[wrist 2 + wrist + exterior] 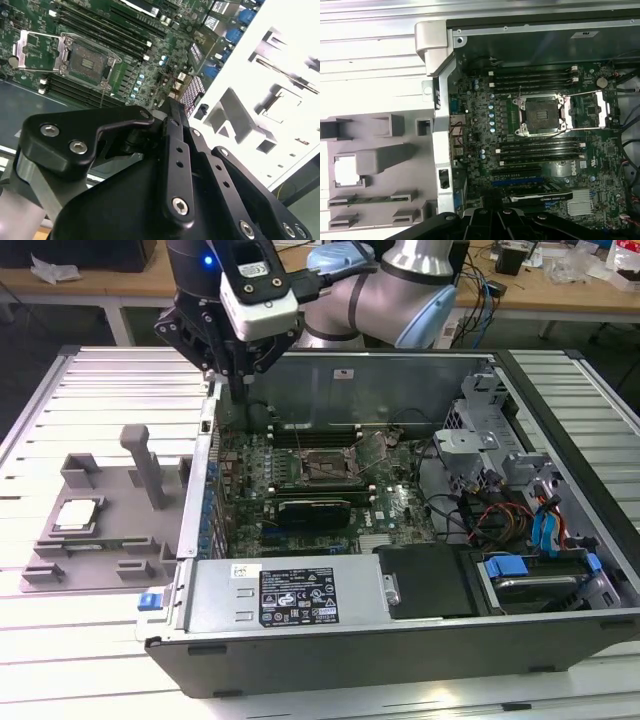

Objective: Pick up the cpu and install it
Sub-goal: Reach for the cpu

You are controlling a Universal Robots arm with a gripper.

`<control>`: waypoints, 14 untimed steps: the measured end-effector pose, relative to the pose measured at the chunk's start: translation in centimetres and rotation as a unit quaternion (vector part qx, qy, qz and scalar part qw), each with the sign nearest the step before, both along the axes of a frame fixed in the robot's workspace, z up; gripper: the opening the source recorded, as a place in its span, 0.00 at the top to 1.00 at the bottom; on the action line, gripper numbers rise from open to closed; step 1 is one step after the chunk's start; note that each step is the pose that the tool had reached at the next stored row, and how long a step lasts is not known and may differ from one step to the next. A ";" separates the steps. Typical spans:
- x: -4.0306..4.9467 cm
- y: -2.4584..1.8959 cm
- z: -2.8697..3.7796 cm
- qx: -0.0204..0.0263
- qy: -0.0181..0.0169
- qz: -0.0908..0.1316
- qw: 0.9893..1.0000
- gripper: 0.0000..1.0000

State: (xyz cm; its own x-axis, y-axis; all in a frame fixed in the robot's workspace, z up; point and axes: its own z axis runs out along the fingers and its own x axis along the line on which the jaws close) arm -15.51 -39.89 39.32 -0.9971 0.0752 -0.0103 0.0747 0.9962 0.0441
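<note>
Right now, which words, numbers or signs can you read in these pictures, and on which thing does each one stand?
"NVIDIA" can be read on the card in the case, and "DELL" on the motherboard.
Black label on the silver box: white print, too small to read.
Small white sticker on the same box: too small.
Pale sticker on the inner wall of the case: blurred.
The cpu top: no legible marking.

The claw point(245, 378) is matt black with bright metal screws. Near it, the motherboard point(390, 505) is lacquered green inside a grey sheet-metal computer case point(400, 390). Farther from the claw, the cpu point(77, 514) shows a pale satin metal top in a matt grey plastic tray point(120, 502) on the ribbed, silvery metal tabletop point(100, 380).
</note>
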 end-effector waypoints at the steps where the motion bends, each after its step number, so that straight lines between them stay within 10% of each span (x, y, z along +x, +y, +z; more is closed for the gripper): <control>1: -0.15 0.00 0.00 0.000 0.000 0.000 1.000 0.89; 14: -4.01 0.00 0.00 0.000 0.000 0.000 1.000 0.89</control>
State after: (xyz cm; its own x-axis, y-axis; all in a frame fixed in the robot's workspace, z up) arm -19.52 -39.88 39.32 -0.9971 0.0753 -0.0103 0.0748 0.9962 0.0441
